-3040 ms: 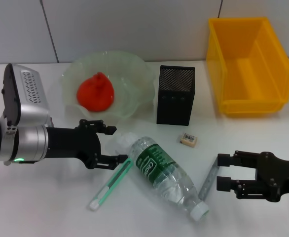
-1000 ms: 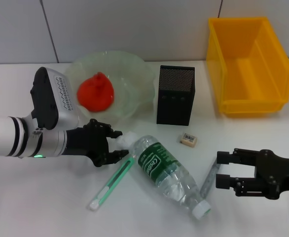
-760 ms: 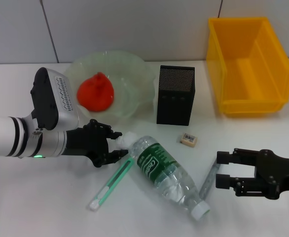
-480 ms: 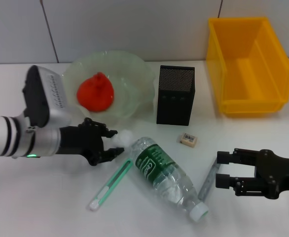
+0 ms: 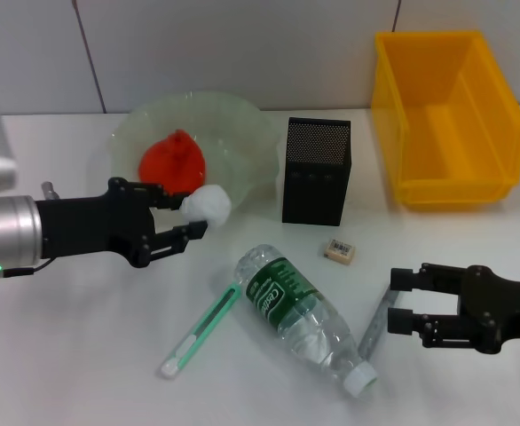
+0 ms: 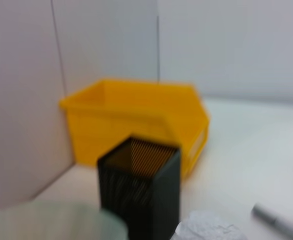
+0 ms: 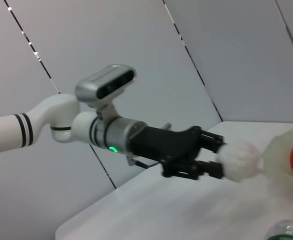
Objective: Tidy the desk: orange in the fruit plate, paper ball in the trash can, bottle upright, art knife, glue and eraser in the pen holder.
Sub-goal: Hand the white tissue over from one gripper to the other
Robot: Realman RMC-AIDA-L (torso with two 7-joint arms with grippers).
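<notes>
My left gripper [image 5: 193, 215] is shut on the white paper ball [image 5: 209, 205] and holds it above the table, in front of the fruit plate [image 5: 242, 116]. The right wrist view shows this left gripper [image 7: 214, 160] gripping the paper ball [image 7: 239, 161]. The orange [image 5: 171, 169] lies in the plate. The bottle [image 5: 304, 315] lies on its side. Beside it are a green stick with a white end [image 5: 202, 328] and a slim grey bar [image 5: 375, 324]; which is the art knife or glue I cannot tell. The eraser [image 5: 341, 251] lies before the pen holder [image 5: 317, 170]. My right gripper [image 5: 403, 302] stands open by the grey bar.
The yellow trash can [image 5: 446, 115] stands at the back right, behind the right arm. In the left wrist view the trash can [image 6: 136, 115] shows beyond the pen holder [image 6: 141, 190]. A grey wall closes off the table's far edge.
My left gripper closed on the paper ball beside the bottle, then lifted it off the table and drew back left. The bottle shifted slightly. The right arm stayed put.
</notes>
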